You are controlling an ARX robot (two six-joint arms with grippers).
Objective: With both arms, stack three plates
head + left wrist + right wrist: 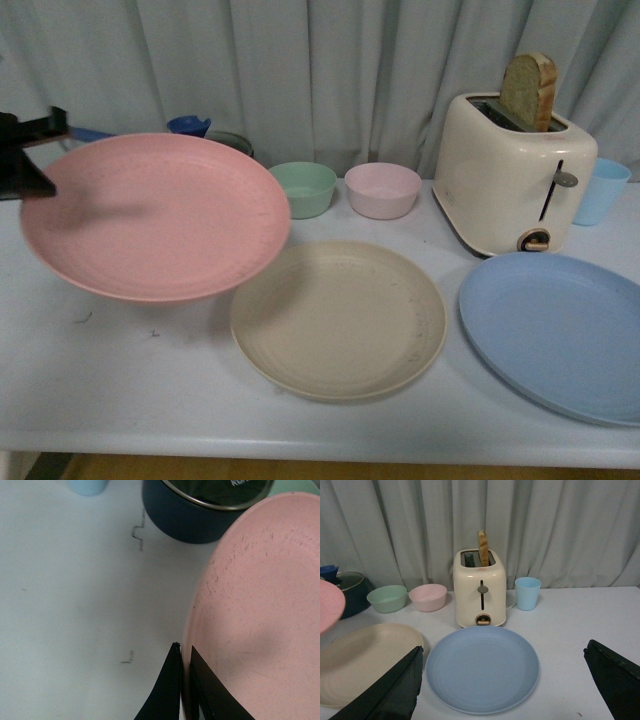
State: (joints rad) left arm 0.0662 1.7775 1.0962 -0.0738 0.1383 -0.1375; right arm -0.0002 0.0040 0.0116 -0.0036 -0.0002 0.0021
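Only the left wrist view shows the grip closely: the left gripper (185, 676) has its two thin black fingers (167, 690) pressed together on the rim of the pink plate (260, 610), one on each face. That view also shows fine dark scuffs across the plate's matte surface and the dark blue pot (190, 520) just beyond it. In the front view we see only a black corner of that gripper at the plate's nine o'clock edge. There the pink plate hangs tilted above the table (150, 390) and casts a shadow on it.

The right gripper (502, 652) is missing from the front view. The right wrist view shows its fingers spread wide apart and holding nothing, with the blue plate (482, 667) between them in the picture.

From the front, the beige plate (338, 318) lies flat at the centre. The pink plate is at its ten o'clock, overlapping its rim in the picture. The blue plate lies flat at its three o'clock, apart from it. All three plates are round, matte and ringed. At the beige plate's twelve o'clock stand a mint bowl (303, 188) and a pink bowl (382, 190), and at two o'clock a cream toaster (510, 180).
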